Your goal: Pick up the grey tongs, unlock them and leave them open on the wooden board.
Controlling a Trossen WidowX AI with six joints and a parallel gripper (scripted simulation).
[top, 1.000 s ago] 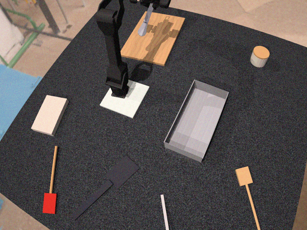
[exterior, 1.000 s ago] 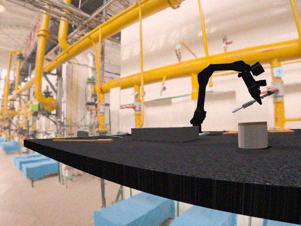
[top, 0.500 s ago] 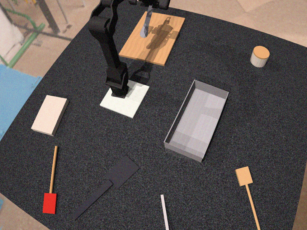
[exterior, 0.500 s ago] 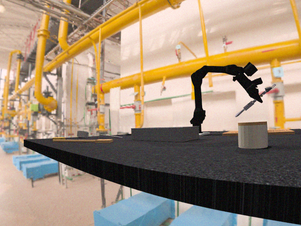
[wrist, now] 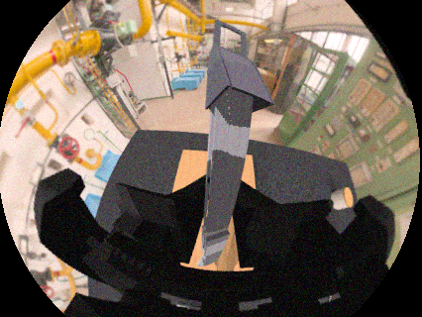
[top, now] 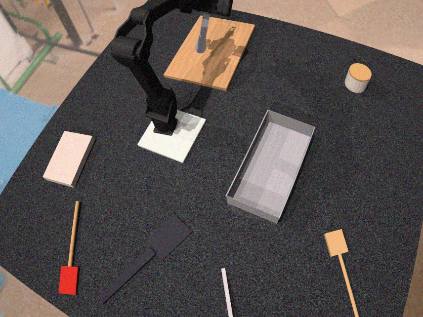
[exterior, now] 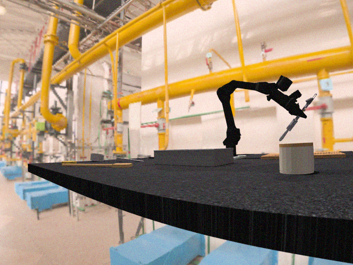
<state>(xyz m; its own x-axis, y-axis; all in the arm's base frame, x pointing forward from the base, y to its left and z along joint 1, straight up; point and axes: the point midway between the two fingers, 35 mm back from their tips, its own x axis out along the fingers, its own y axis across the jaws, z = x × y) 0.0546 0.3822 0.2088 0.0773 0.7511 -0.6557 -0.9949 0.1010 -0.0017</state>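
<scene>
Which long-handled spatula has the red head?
The left one, near the pink block. The other spatula, right of the tin, has a tan head.

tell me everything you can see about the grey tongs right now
The grey tongs are a slim, metal-looking pair with a small loop at the hinge end and darker sections along the arms. The claw is shut on them near mid-length, holding them in the air above the wooden board, touching nothing else. They tilt steeply, tips down and hinge end up. The arms look close together; whether the lock has released cannot be told.
</scene>
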